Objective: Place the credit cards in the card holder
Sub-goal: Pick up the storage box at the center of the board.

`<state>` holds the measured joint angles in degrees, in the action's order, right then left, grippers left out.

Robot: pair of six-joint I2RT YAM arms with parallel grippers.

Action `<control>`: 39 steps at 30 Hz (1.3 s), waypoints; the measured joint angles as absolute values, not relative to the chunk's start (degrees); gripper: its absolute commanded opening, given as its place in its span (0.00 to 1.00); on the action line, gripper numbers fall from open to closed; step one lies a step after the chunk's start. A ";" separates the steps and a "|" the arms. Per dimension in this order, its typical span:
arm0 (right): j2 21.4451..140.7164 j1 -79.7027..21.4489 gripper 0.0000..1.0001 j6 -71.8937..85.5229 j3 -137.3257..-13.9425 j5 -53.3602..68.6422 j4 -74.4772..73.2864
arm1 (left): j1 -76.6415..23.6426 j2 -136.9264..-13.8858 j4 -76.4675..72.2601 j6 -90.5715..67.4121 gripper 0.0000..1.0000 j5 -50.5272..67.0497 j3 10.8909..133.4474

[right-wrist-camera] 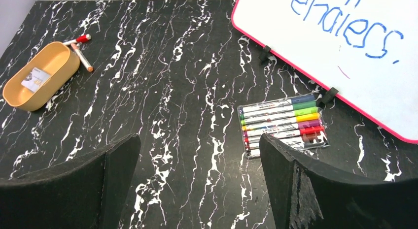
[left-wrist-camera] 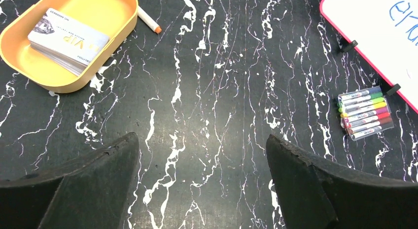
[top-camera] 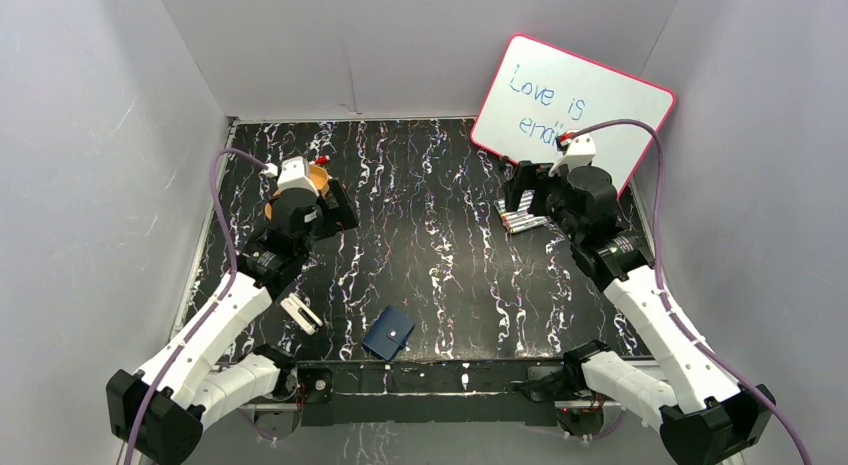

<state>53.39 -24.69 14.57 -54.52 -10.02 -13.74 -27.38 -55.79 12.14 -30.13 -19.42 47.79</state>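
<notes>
The black white-veined bench (top-camera: 440, 235) is walled in grey on three sides, and its wide middle strip lies bare between the two arms. A pink-rimmed whiteboard (top-camera: 570, 110) leans at the far right corner, its lower edge standing on the bench on small black clips.

The left tool (left-wrist-camera: 202, 140) hangs above the far left part, fingers wide apart and holding nothing. The right tool (right-wrist-camera: 199, 140) hangs near the whiteboard, likewise spread and holding nothing.

An orange oval tray (left-wrist-camera: 123, 22) sits toward the far left edge. A clear pack of coloured markers (right-wrist-camera: 283, 121) lies just before the whiteboard's lower edge, apart from it.

The card holder (top-camera: 388, 333) lies closed and turned askew, close to the near edge between the arm bases. The credit cards (left-wrist-camera: 69, 39) are stacked inside the tray, well apart from the holder. Two loose pens (right-wrist-camera: 81, 56) lie just beyond the tray's far rim. A small white item (top-camera: 300, 313) beside the left arm is too small to identify.
</notes>
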 measured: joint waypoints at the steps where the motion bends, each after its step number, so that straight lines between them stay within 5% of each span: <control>1: 53.43 -25.17 1.00 14.33 -54.52 -10.13 -13.76 | -27.44 -55.24 11.94 -30.06 0.98 -19.59 47.48; 14: 61.67 -42.59 1.00 12.49 -56.97 -20.05 -13.56 | -27.79 -52.31 11.97 -30.92 0.98 -24.25 46.30; 24: 59.90 -43.16 1.00 16.78 -48.23 -16.08 -8.84 | -26.59 -54.04 26.11 -38.65 0.96 -29.85 46.65; 39: 59.31 -43.16 1.00 20.80 -45.74 -11.27 -8.40 | 1.65 -71.53 26.96 -49.25 0.89 -9.10 49.17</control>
